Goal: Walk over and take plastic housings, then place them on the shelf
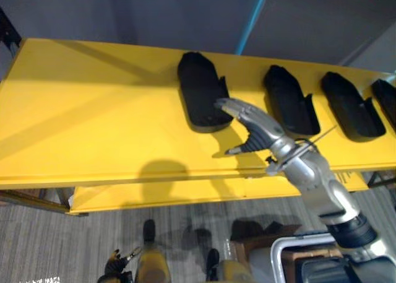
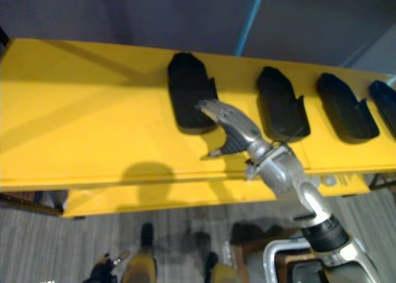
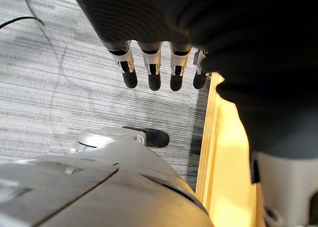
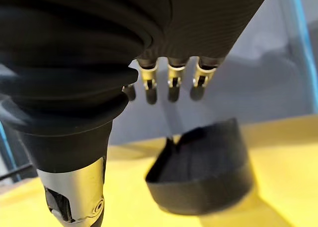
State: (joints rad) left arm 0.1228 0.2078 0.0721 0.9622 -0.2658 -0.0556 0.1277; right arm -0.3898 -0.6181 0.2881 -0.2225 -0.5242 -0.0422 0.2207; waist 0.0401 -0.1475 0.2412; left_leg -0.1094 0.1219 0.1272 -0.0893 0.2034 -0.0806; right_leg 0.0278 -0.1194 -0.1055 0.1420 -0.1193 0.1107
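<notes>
Down in the left eye view, four black plastic housings [image 1: 289, 100] lie in a row along the far side of a long yellow shelf [image 1: 93, 122]. The right robot hand [image 1: 257, 127] hangs over the shelf by the leftmost housing [image 1: 199, 91], fingers apart and loosely straight, holding nothing. The right eye view adds grey striped carpet floor [image 2: 74, 239] below the shelf. The left wrist view has the left robot hand [image 3: 153, 68] pointing straight, empty fingers at that floor beside the shelf's edge. The right wrist view sets the leftmost housing on the shelf, past the right fingers.
</notes>
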